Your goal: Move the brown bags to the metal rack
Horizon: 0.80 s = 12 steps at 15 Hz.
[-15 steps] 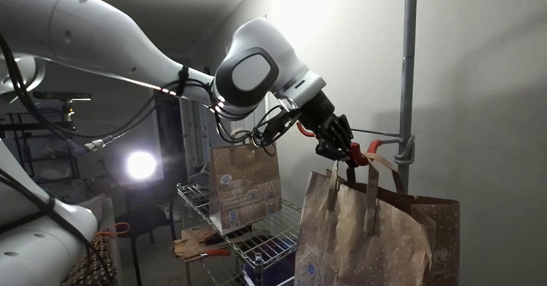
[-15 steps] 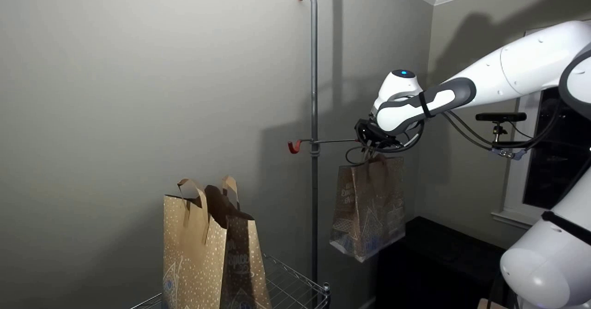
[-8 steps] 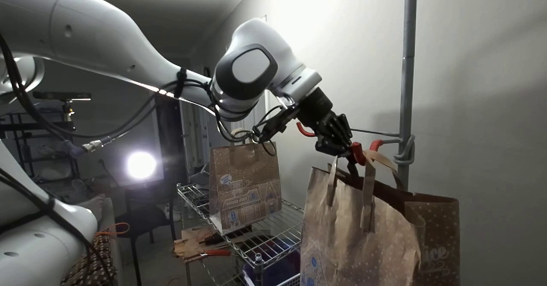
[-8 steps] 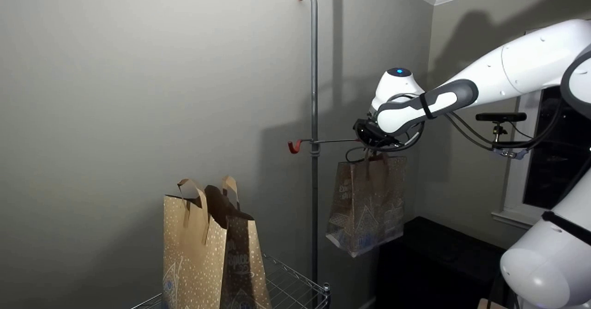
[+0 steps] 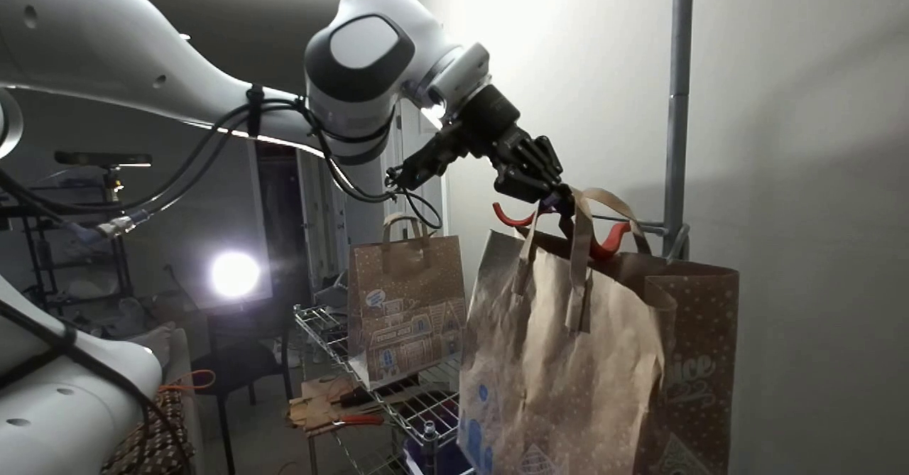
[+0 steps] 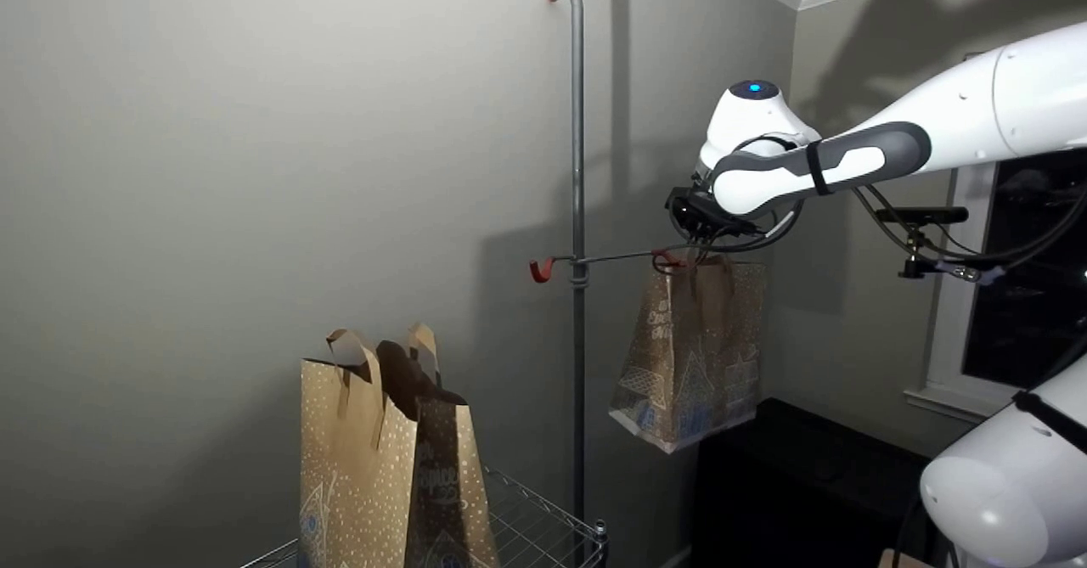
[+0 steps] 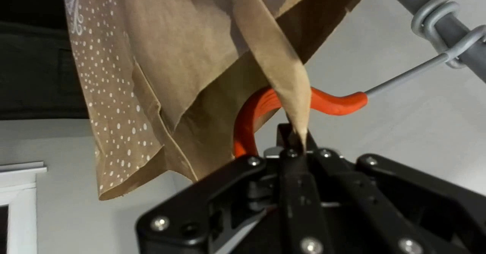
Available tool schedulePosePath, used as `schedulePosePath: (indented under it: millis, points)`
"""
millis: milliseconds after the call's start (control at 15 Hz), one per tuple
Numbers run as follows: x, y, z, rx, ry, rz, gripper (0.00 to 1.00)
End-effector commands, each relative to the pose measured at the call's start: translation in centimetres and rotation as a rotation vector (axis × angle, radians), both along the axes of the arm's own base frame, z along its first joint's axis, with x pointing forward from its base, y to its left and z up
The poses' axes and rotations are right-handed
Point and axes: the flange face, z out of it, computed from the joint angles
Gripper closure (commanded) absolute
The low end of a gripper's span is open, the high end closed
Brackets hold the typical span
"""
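Observation:
One brown bag hangs from my gripper by a paper handle; it also shows in an exterior view and in the wrist view. In the wrist view my gripper is shut on the narrow end of the handle. The handle strap crosses in front of a red hook. I cannot tell whether the handle is fully clear of that hook. A second brown bag stands upright on the metal rack; both bag and rack also show in an exterior view.
A grey pole stands along the wall and carries the hook arm. Another red hook points out on its far side. A black box sits below the hanging bag. A camera on a stand is near the window.
My gripper has risen and drawn back, lifting the bag with it. The handle now arches higher over the red hook, and more of the hook shows. The bag on the rack has not moved.

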Motion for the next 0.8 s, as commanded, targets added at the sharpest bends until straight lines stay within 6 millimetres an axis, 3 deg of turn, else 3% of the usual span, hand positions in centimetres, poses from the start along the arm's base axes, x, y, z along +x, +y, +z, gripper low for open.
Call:
schedulePosePath:
  millis: [0,267,533,733]
  points:
    - [-1.2,1.3,1.4,-0.039,0.0,0.002,0.99]
    - [-1.4,2.1,1.0,-0.03,0.01,0.012,0.99]
    - [-1.7,3.3,-1.0,0.005,0.058,0.1,0.99]
    - [-3.2,4.1,-1.8,0.01,0.092,0.15,0.99]
